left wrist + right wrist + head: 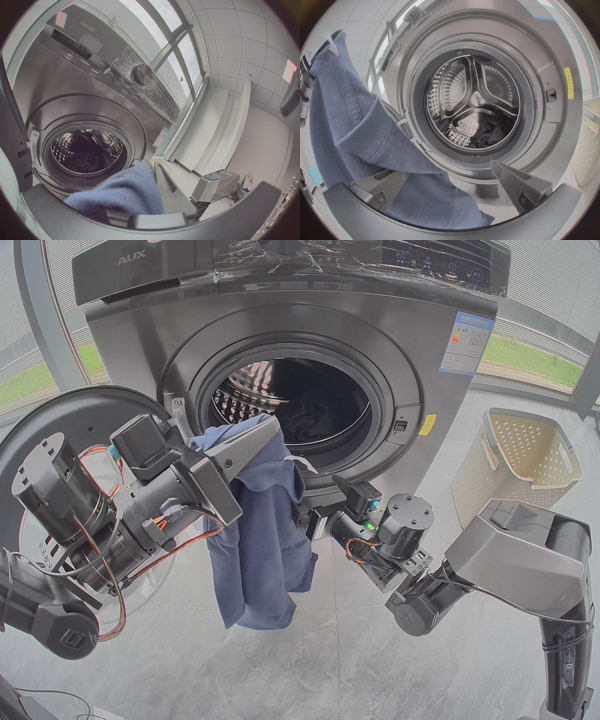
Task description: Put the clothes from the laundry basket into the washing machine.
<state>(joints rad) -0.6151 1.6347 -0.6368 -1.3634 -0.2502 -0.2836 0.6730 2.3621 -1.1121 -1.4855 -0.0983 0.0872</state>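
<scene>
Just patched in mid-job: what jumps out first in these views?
A blue garment hangs from the left hand, which is shut on it, right in front of the washing machine with its door open. Inside the drum, a dark garment lies at the bottom. The cream laundry basket stands beside the machine, on the robot's right.

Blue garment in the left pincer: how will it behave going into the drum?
Likely floppy: blue garment drapes in folds below the left pincer. Probably light, held from one pinch. Hanging tail may snag the drum rim.
</scene>
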